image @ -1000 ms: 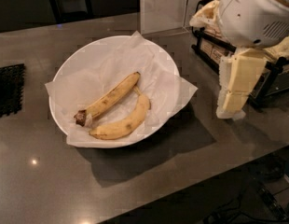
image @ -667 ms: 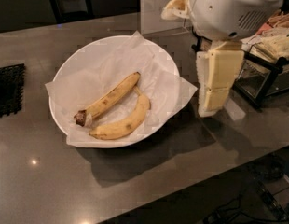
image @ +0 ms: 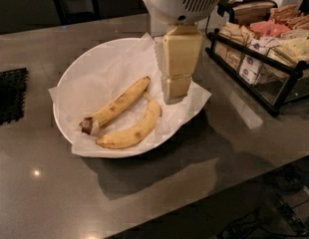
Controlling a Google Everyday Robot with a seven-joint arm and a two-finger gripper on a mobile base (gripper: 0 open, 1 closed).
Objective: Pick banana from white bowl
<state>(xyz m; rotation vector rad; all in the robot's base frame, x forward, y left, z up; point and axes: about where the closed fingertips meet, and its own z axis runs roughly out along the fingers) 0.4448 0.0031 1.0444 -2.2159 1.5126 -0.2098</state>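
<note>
Since a second ago the arm has swung in from the right edge of the frame toward the centre. Its tool (image: 174,91) now hangs over the right side of the white bowl (image: 57,121), just right of the fruit and clear of it. The tool is fully open, and it carries nothing. Nothing in the bowl has shifted. The banana (image: 118,104), the straight speckled one, lies on the crinkled paper (image: 109,59) near the middle of the bowl. Its long axis runs diagonally from lower left to upper right of the frame, with the blackened end pointing lower left and the other tip ending close beside the tool. A cleaner, curved banana (image: 134,131) lies just below it, the two nearly meeting at their upper ends. I'd call this the approach, with the grasp not yet begun. The next move looks to call for shifting a little left over the speckled banana's middle, turning to close across that diagonal, then lowering without nudging its neighbour. The bowl rests on a grey counter (image: 234,148).
</note>
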